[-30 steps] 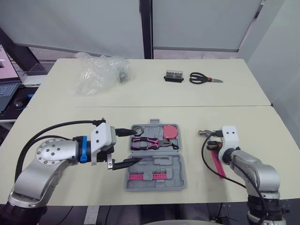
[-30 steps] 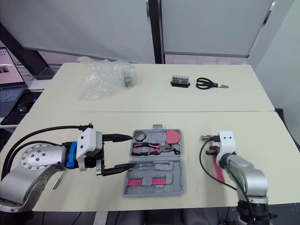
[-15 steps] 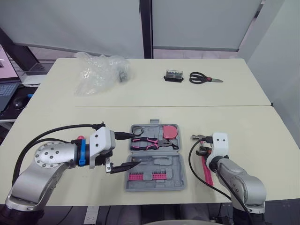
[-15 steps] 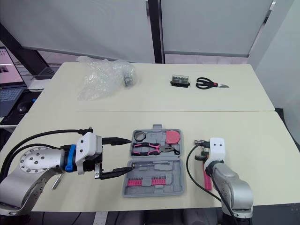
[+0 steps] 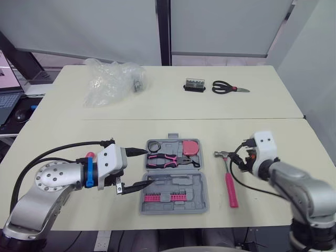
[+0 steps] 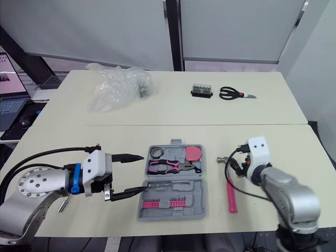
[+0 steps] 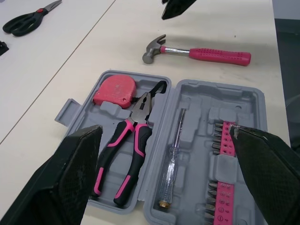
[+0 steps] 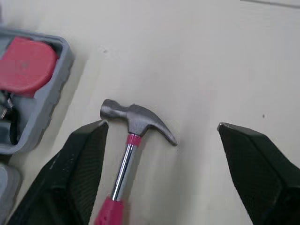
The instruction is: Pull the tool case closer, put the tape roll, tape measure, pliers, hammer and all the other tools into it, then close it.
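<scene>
- The right gripper (image 8: 161, 124) is spread wide and holds nothing. In the head view it sits at centre right, just right of the hammer's steel head and apart from it.
- The hammer (image 5: 229, 181) lies flat on the table (image 5: 73, 128), right of the tool case (image 5: 195, 185). Its head is uppermost and its pink handle points to the lower edge.
- The left gripper (image 6: 145, 170), at lower left, is also wide apart and empty. Its 2 fingers reach to the case's left rim.
- The case lies open at lower centre.
- Its upper half holds the tape roll (image 5: 154, 145), pliers (image 5: 165, 160) and tape measure (image 5: 190, 147).
- Its lower half holds a clear screwdriver (image 7: 171, 159) and a pink bit strip (image 5: 165, 198).
- Scissors (image 5: 228, 87) and a small black box (image 5: 193, 85) lie at upper right.
- A crumpled plastic bag (image 5: 110, 81) lies at upper left.
</scene>
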